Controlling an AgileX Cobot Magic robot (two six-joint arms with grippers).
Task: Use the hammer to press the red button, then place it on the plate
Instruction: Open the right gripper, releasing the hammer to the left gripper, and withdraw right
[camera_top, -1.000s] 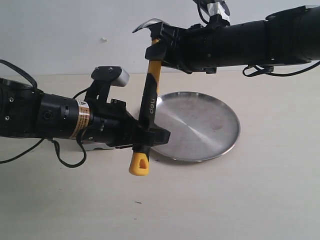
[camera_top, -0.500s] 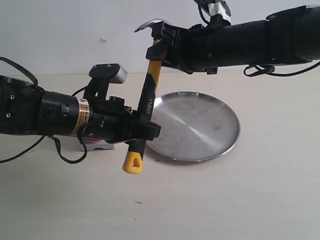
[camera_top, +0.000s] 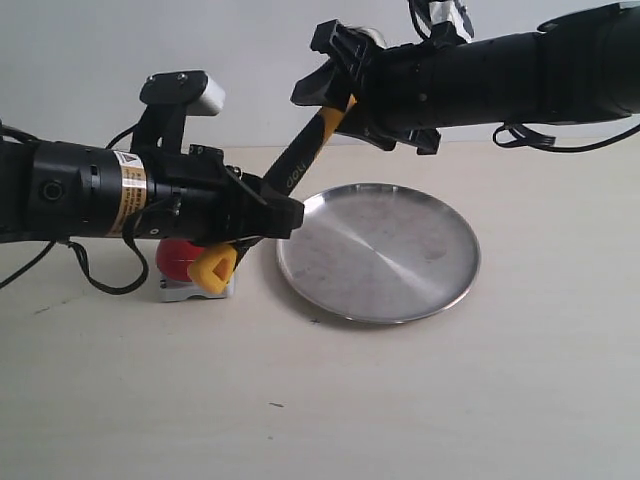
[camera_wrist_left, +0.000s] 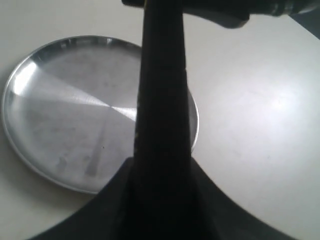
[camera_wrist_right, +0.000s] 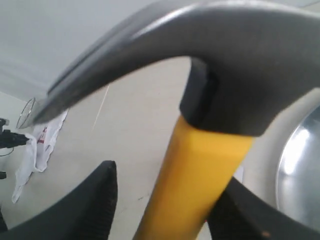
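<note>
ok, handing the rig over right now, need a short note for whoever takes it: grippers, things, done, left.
Left gripper: shut on the hammer, low on its handle.
Right gripper: jaws straddle the yellow neck under the head, gap visible on one side; looks open.
Hammer: held in the air, tilted, yellow loop end down in front of the red button; contact unclear.
Plate: beside the button, nothing on it.
Done: hammer lifted, in the left grip.
Left: press the button, then lay the hammer on the plate.
</note>
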